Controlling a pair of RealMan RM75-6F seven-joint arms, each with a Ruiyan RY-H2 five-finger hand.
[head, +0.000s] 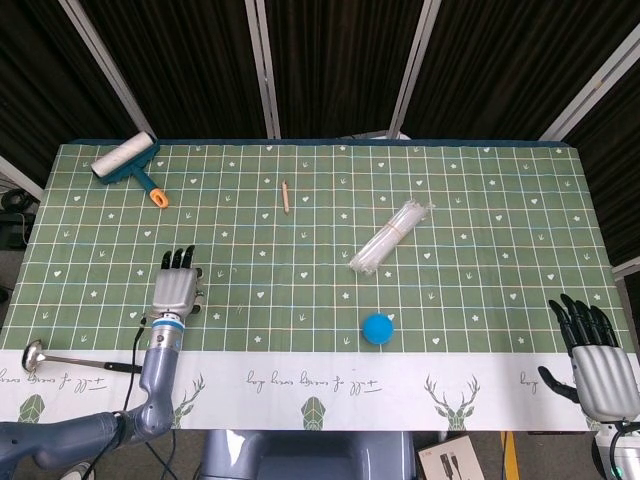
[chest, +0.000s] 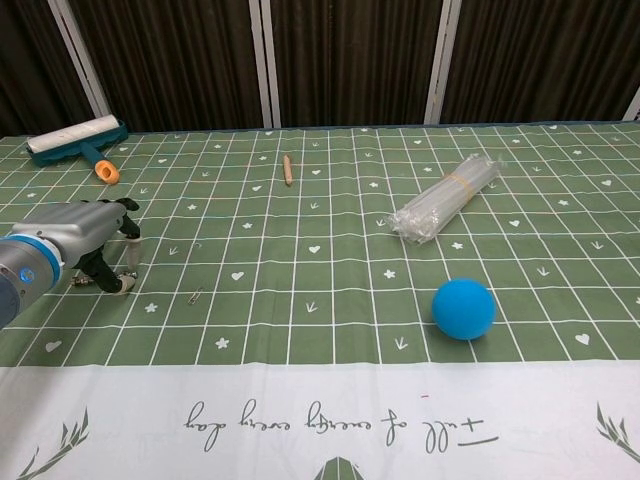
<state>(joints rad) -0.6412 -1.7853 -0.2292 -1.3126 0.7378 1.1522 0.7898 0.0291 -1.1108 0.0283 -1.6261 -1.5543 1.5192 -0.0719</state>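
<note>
Even, bright overhead light falls across the green tablecloth (head: 320, 250), with soft, short shadows under the blue ball (chest: 464, 308). The backdrop at the top of both frames stays dark. Both views are sharp, without glare.
</note>
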